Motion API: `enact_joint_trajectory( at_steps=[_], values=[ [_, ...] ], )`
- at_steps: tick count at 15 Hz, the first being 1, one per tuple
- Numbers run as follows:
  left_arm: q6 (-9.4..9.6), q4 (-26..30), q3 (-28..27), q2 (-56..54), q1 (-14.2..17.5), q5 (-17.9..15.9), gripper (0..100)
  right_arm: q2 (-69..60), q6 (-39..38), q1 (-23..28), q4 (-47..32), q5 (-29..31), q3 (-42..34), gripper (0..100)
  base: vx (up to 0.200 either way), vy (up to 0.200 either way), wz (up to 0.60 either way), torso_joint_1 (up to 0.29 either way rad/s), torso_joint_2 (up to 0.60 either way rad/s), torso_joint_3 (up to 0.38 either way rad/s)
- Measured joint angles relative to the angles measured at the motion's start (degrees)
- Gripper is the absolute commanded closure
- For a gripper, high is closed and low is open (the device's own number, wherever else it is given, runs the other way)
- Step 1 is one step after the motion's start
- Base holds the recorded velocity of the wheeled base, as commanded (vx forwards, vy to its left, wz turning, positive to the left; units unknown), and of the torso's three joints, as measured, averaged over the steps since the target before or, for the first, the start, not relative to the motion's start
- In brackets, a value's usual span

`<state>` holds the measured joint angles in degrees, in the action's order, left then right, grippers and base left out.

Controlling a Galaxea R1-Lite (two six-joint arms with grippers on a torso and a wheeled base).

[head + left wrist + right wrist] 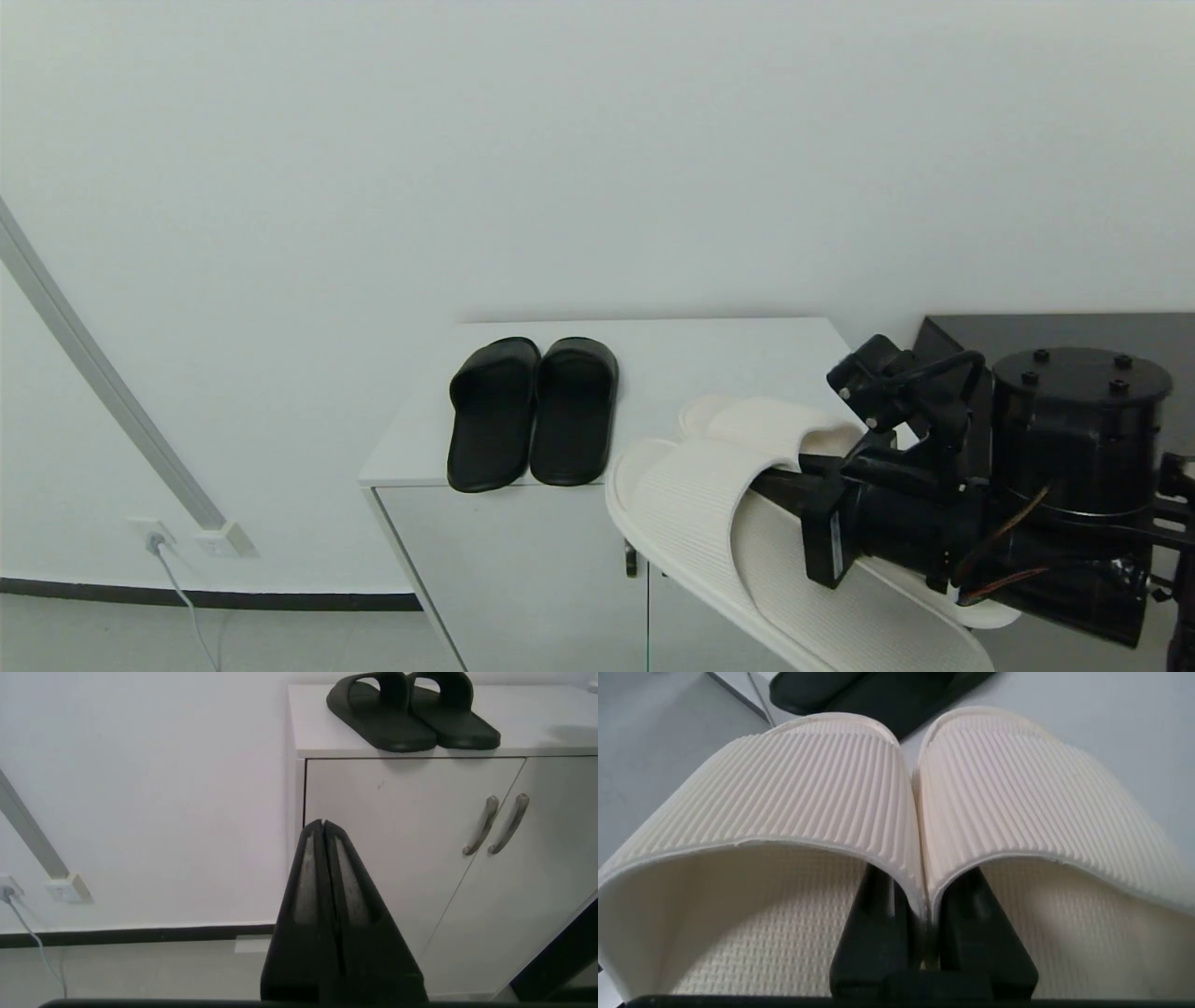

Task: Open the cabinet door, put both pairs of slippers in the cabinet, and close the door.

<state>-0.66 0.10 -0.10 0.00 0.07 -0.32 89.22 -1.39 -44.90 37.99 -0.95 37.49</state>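
A pair of black slippers lies side by side on the white cabinet's top, near its front edge. Both cabinet doors are closed, their two metal handles next to each other. My right gripper is shut on the pair of white ribbed slippers, pinching the two touching strap edges and holding them in the air over the cabinet's front right corner. My left gripper is shut and holds nothing, low in front of the cabinet's left door.
A wall outlet with a cable sits low on the white wall to the left, below a slanted grey trim. A dark surface adjoins the cabinet on the right. There is open floor left of the cabinet.
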Motion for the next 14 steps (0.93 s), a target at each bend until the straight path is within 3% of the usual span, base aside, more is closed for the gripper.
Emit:
enact_joint_trajectory(
  at_steps=[4,8,14],
  values=[
    [-0.02,0.00,0.00,-0.02,0.00,-0.01,100,-0.48,-0.02,-0.24,0.41,0.05,-1.46,100,0.000,0.000,0.00,0.000,0.00,0.000],
    [0.00,0.00,0.00,0.00,-0.02,-0.01,100,-1.08,1.66,-0.11,0.50,0.20,-2.90,100,-0.200,0.000,0.00,0.004,0.00,0.000],
    [0.00,-0.02,0.00,0.00,-0.05,0.00,100,-1.27,1.66,-0.11,0.44,0.05,-3.45,100,0.000,0.000,0.00,0.000,0.00,0.000]
  ],
)
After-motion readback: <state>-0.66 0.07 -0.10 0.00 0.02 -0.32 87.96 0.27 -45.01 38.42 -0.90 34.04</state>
